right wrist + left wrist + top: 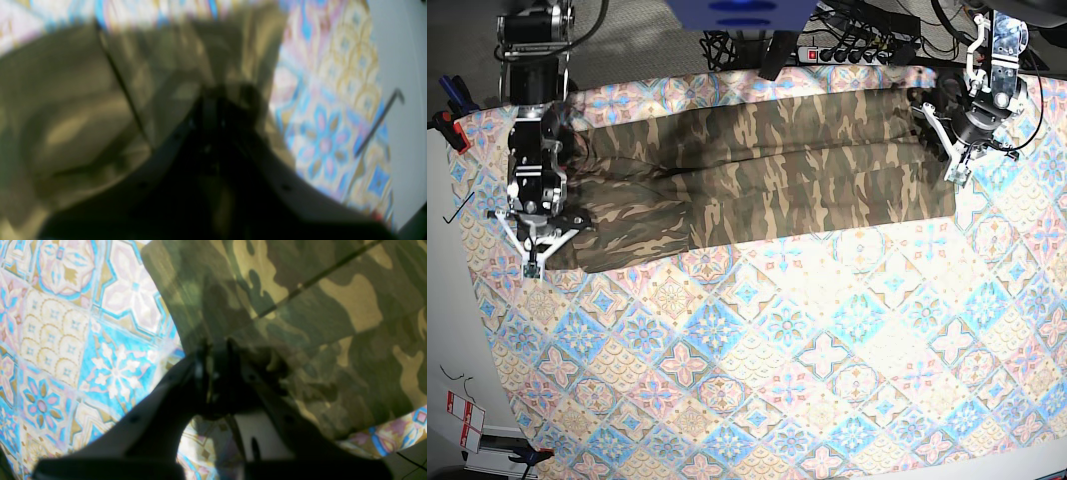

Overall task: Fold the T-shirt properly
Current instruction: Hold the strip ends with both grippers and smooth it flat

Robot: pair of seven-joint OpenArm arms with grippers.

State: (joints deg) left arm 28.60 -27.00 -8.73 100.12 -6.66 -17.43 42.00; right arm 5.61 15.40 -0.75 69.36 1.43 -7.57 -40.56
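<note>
1. Base view shows the T-shirt (757, 180) lying as a long band across the far part of the tablecloth (777, 360), reaching from the left side almost to the right edge.
2. On the scene's right, the left gripper (954, 172) sits at the shirt's right end; its wrist view shows the jaws closed, pinching the near edge of the fabric (300, 323).
3. On the scene's left, the right gripper (533, 258) sits at the shirt's left end. That wrist view is blurred, but the jaws meet with cloth (83, 116) bunched around them, so I judge them closed on the shirt.
4. Handling: the fabric looks soft, light and limp. It will sag and drape between the two holds, and keeps no shape of its own.
5. Where to hold: corners and hemmed edges are the best spots, since a pinch there carries a whole side. A grip mid-panel would only raise a peak.
6. Risk: a thin pinch may slip, or catch only one layer, and uneven lifting would skew the fold line.
</note>
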